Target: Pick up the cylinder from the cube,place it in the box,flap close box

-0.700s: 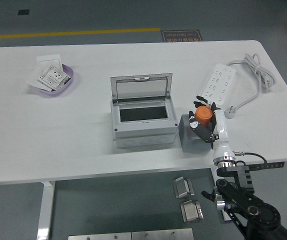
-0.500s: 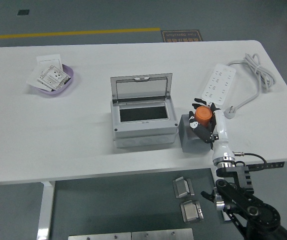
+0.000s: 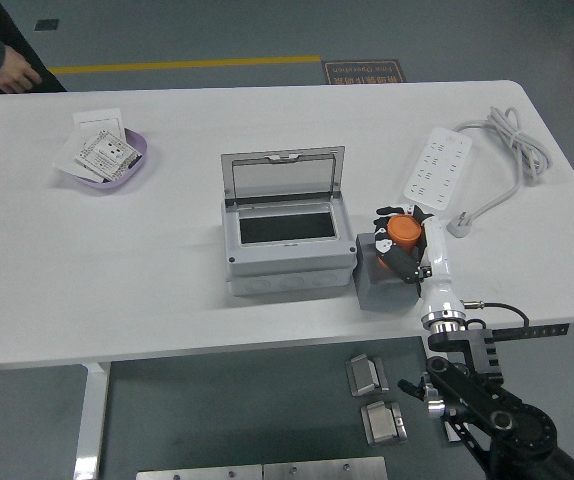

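Here, far left of the fingers [image 3: 395, 258], a person's hand [image 3: 14, 73] rests by the table's [image 3: 117, 260] far corner, beside a purple dish [image 3: 117, 165] of cards. Closer in stands the grey box [image 3: 287, 245], lid upright, with bare tabletop to its left. The right hand [image 3: 407, 245] has its fingers wrapped round the orange cylinder [image 3: 402, 232], which stands upright, long axis vertical, atop the grey cube [image 3: 375, 280] near the front edge. A power strip [image 3: 437, 165] lies beyond.

A single head view looks down and forward from high on the robot's side, taking in the whole tabletop [image 3: 117, 270] from well above, floor beyond, robot hand [image 3: 404, 245] low right.
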Controlling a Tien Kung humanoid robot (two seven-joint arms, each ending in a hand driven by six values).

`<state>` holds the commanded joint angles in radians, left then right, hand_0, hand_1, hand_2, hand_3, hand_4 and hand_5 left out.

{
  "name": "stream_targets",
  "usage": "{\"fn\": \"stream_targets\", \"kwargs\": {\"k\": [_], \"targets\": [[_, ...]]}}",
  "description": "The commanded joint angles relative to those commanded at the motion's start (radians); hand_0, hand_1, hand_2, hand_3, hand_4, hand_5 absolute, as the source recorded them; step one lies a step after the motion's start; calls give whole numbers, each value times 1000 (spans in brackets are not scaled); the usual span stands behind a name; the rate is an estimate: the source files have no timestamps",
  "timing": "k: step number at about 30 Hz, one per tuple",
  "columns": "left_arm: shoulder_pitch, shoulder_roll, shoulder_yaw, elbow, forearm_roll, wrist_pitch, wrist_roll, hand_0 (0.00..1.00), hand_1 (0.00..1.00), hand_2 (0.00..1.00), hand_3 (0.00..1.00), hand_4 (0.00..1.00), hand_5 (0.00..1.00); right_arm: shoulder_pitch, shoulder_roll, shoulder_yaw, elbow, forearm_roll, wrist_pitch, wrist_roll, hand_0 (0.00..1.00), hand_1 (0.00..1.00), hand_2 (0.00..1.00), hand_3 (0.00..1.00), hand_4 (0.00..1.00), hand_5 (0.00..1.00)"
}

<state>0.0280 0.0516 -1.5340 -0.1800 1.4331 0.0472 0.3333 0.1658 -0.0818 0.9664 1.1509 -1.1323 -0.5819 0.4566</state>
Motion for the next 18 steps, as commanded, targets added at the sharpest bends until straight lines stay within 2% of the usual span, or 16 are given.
{"fn": "stream_targets", "kwargs": {"k": [1,18], "targets": [[0,0,0,0,0,0,0,640,638,471,622,680,328,0,0,0,1,0,-1,0,373,276,262,464,260,2],[-2,0,1,0,-1,-3,-8,641,639,473,622,679,326,37,-17,20,27,-54,-38,-26,358,264,240,469,249,2]]}}
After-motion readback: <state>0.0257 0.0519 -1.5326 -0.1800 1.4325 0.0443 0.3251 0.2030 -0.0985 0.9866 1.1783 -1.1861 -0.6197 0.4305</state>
